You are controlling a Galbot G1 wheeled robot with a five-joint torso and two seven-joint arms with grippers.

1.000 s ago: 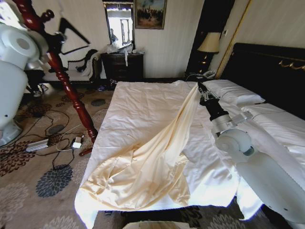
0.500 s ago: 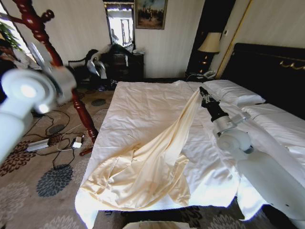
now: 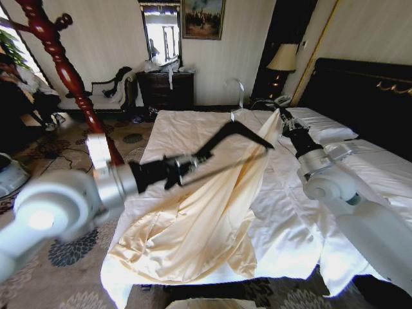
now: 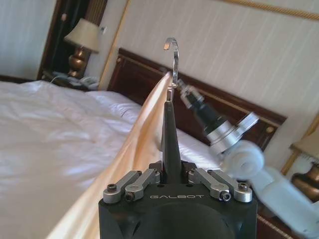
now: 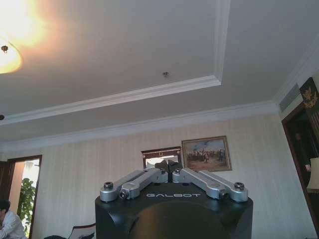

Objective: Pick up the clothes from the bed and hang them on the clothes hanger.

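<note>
The clothes, a cream-yellow silky shirt (image 3: 193, 232), drape from a raised point down to the foot of the bed (image 3: 187, 132). My right gripper (image 3: 282, 117) is shut on the shirt's top end, lifted over the bed near the pillows. My left gripper (image 3: 192, 162) reaches across the bed and is shut on the black clothes hanger (image 3: 226, 131). The hanger's silver hook (image 3: 239, 87) points up, and its far end lies against the lifted cloth just left of the right gripper. In the left wrist view the hanger (image 4: 169, 142) stands edge-on beside the shirt (image 4: 132, 154), with the right gripper (image 4: 185, 92) just behind the hook (image 4: 174, 55).
A red turned-wood pole (image 3: 67, 74) stands on the patterned carpet left of the bed. A dark dresser (image 3: 164, 89) and a lamp (image 3: 283, 58) stand at the far wall. The dark headboard (image 3: 360, 90) and pillows (image 3: 322, 125) lie to the right.
My left arm has swung in from the far left to over the bed, bringing the hanger up to the lifted shirt. The right gripper has risen slightly with the cloth.
</note>
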